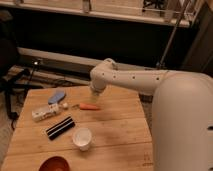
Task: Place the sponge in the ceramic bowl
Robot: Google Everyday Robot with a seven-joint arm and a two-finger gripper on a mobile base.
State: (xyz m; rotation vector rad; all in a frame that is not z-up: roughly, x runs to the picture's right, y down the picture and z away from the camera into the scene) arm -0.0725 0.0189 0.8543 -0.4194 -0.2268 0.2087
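Note:
The light-blue sponge (57, 96) lies flat near the table's far left corner. At the near left edge sits the red-orange ceramic bowl (54, 164), partly cut off by the frame. My white arm reaches in from the right, and its gripper (94, 93) hangs over the far middle of the table. It is to the right of the sponge and just above a small orange object (90, 106). The gripper is apart from the sponge and far from the bowl.
On the wooden table (120, 135) are a clear bottle (44, 113), a black-and-white striped bar (60, 127) and a white cup (82, 138), all between the sponge and the bowl. A dark chair (7, 60) stands at the left.

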